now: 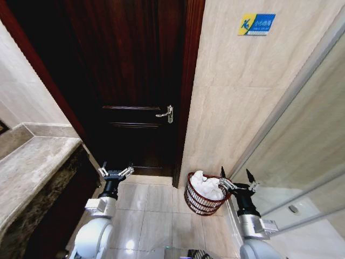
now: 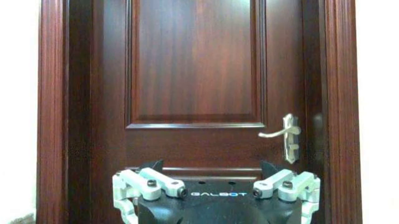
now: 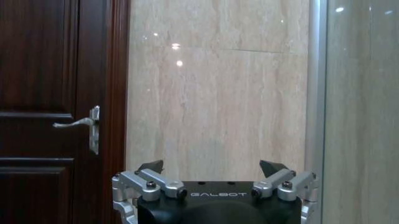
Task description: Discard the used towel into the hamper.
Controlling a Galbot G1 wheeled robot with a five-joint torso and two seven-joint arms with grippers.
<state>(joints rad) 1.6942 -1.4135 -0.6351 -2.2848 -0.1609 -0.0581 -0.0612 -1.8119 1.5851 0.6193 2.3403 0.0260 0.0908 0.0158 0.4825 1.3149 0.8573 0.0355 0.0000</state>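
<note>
The right end effector (image 1: pixel 235 179) stands in front of the hamper (image 1: pixel 200 203) and covers part of its far rim. The white towel (image 1: pixel 206 186) fills the hamper's mouth, so the inside and the base are hidden. The blue and yellow sign (image 1: pixel 256 24) on the tiled wall carries characters too small to read. The stone worktop (image 1: pixel 27 172) is cut off by the head view's left edge. The dark door (image 2: pixel 194 84) runs past the top and bottom edges of the left wrist view. A dark object (image 1: pixel 198 254) at the head view's bottom edge is cut off and unidentifiable.
</note>
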